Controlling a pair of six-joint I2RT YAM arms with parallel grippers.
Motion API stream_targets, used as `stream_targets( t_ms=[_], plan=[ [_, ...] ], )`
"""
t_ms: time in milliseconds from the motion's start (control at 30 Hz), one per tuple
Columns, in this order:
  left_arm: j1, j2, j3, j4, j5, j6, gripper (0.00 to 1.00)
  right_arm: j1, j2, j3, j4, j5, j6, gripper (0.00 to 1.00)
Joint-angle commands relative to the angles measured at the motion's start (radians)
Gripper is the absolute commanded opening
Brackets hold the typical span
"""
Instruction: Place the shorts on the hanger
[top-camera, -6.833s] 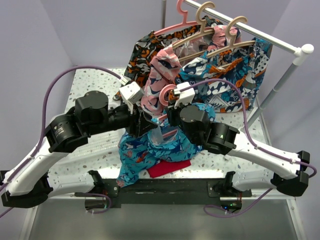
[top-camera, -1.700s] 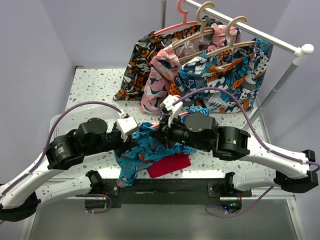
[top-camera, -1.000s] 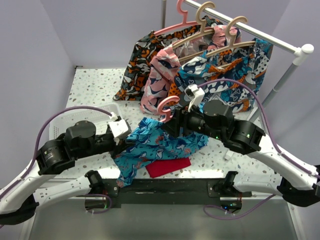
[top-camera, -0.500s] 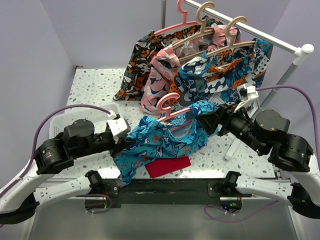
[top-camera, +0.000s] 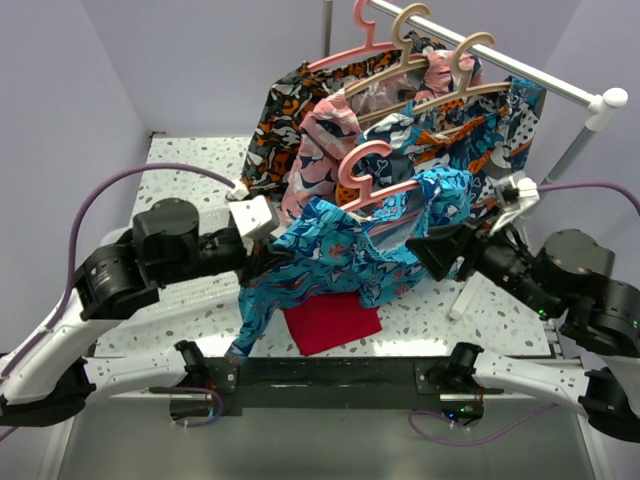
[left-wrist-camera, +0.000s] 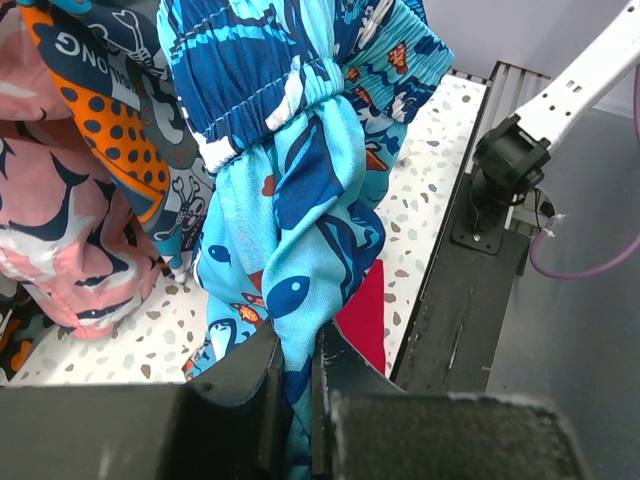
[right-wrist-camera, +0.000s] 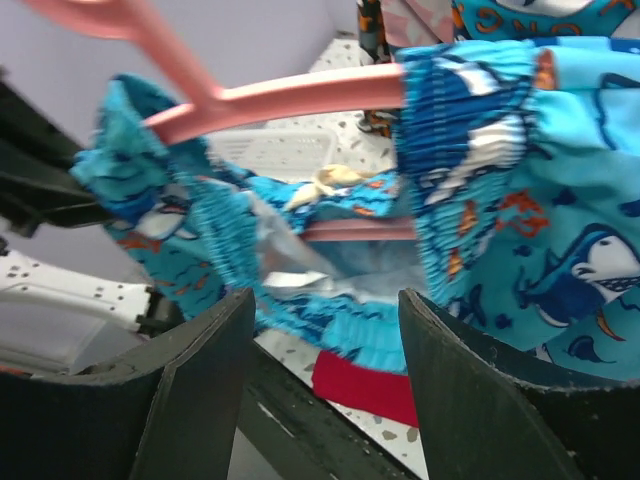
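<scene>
Hanging in the air above the table, the shorts (top-camera: 340, 250) are spread wide between the two arms, and their gathered waistband goes over the hanger (top-camera: 385, 193). In the right wrist view the pink bar comes out of bunched fabric on one side and enters the elastic band on the other side, so both shoulders seem to be inside the waist. I judge the main step as nearly done. What is left, I think, is to let the cloth go so that it hangs evenly, and to set the hanger down or hook it somewhere. The left gripper (left-wrist-camera: 298, 345) has its two fingers pressed together on a fold of the shorts, high up near the waist, and it pulls the fabric toward its own side. The right gripper (right-wrist-camera: 325, 300) has its fingers clearly apart; the waistband and the bar are just in front of them, and I cannot tell what carries the hanger. A red cloth (top-camera: 330, 320) lies on the table below.
</scene>
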Motion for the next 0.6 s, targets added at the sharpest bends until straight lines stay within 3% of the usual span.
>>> stream_targets(
  t_ms=[0, 433, 567],
  plan=[
    [0.001, 0.074, 0.082, 0.107, -0.027, 0.021, 0.0, -0.003, -0.052, -0.014, 0.083, -0.113, -0.036, 0.63],
    [0.001, 0.244, 0.164, 0.267, 0.011, 0.013, 0.0, -0.001, -0.077, -0.069, 0.154, -0.087, 0.03, 0.64],
    [0.001, 0.306, 0.194, 0.307, -0.009, -0.011, 0.0, -0.001, -0.088, -0.09, 0.191, -0.186, 0.005, 0.64]
  ],
)
